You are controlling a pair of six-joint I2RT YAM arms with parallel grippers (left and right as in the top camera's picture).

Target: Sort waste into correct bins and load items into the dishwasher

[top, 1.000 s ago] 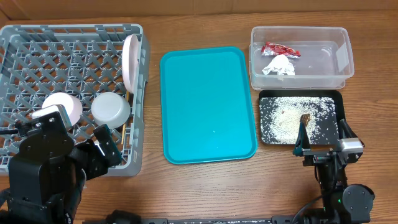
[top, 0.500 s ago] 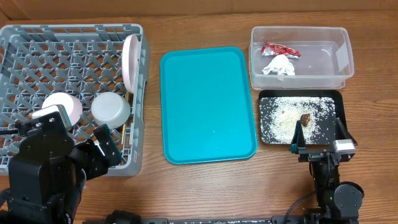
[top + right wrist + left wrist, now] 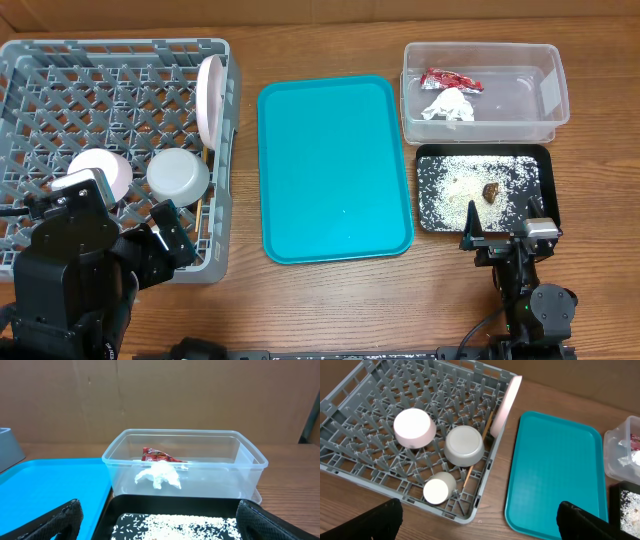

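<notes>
The grey dishwasher rack [image 3: 60,60] at the left holds the white plate [image 3: 209,95] on edge against its right wall. The white bowl [image 3: 414,427], grey metal bowl [image 3: 464,446], small cup [image 3: 439,489] and chopsticks [image 3: 470,467] are in it too. The clear tub [image 3: 545,95] at the back right contains the red wrapper [image 3: 450,80] and the paper wad [image 3: 448,105]. In front of it, the black tray [image 3: 480,150] carries rice grains [image 3: 450,190] and the brown lump [image 3: 491,190]. My left gripper [image 3: 480,525] hangs open over the rack's front half. My right gripper [image 3: 503,232] is open and empty at the black tray's near edge.
A large flat teal serving tray [image 3: 335,165] lies between the rack and the bins with nothing on it. Bare wooden table runs along the front edge. A cardboard wall stands behind the tub in the right wrist view.
My right gripper has moved lower at the black tray's near edge, still open. The brown lump stays in the tray. The left arm has not moved.
</notes>
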